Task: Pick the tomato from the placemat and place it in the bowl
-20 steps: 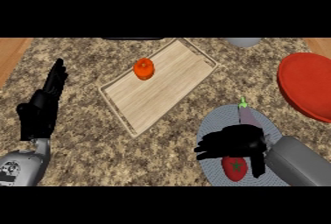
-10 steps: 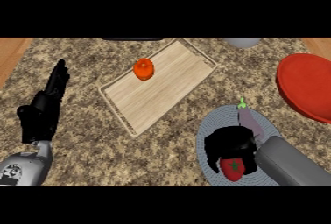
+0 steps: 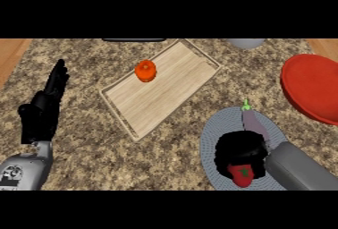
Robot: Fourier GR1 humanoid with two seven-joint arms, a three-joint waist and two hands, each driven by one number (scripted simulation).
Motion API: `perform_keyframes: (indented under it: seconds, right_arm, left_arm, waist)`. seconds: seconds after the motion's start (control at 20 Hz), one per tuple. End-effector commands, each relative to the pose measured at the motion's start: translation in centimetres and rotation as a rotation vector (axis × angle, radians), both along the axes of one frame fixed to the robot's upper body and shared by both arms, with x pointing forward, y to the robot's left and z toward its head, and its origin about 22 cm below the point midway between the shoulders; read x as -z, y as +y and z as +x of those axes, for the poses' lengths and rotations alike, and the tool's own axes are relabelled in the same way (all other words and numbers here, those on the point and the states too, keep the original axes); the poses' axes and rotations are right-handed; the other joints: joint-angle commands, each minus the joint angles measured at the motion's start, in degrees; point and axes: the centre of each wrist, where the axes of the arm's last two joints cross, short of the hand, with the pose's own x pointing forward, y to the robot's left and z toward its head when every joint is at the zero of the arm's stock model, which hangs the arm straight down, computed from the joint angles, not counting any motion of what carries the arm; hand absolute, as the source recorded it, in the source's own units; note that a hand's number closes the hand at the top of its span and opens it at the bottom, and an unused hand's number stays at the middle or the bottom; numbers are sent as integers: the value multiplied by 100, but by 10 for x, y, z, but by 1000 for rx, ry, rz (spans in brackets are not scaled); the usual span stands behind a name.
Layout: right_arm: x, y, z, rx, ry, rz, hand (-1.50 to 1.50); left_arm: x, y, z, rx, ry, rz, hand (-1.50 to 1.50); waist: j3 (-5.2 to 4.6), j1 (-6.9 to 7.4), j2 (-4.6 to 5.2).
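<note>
Counter (image 3: 165, 152): speckled stone.
Wooden board (image 3: 173, 91): far centre, bearing an orange-red fruit (image 3: 146, 71).
Bowl (image 3: 309, 85): grey, far edge, right of centre.
Placemat (image 3: 221, 127): grey, round, near right.
Left hand (image 3: 43, 112): left edge, fingers straight, resting.
Right hand (image 3: 241, 150): curled round the tomato (image 3: 242, 175), over the placemat.
Left forearm marking (image 3: 10, 177): illegible.

We see a speckled counter (image 3: 165, 156) carrying a wooden board (image 3: 165, 94); right of the board lie a grey placemat (image 3: 221, 129) and a red plate (image 3: 310, 89).

Left hand (image 3: 41, 112) open, fingers (image 3: 58, 78) straight, at the left edge; right hand (image 3: 241, 150) palm-down, fingers curled round the tomato (image 3: 243, 175).
</note>
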Motion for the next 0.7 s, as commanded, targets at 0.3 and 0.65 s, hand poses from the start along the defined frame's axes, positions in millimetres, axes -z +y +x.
perform_keyframes:
  seconds: [0.3,0.65]
  right_arm:
    - [22,-7,23,1022,64,35,150]
    - [-31,85,37,1515,34,454,150]
  left_arm:
    - [0,12,-4,-55,11,1,0]
    - [8,10,-7,-43,36,-7,0]
  waist:
    - [16,-401,-51]
    - [15,-299,-103]
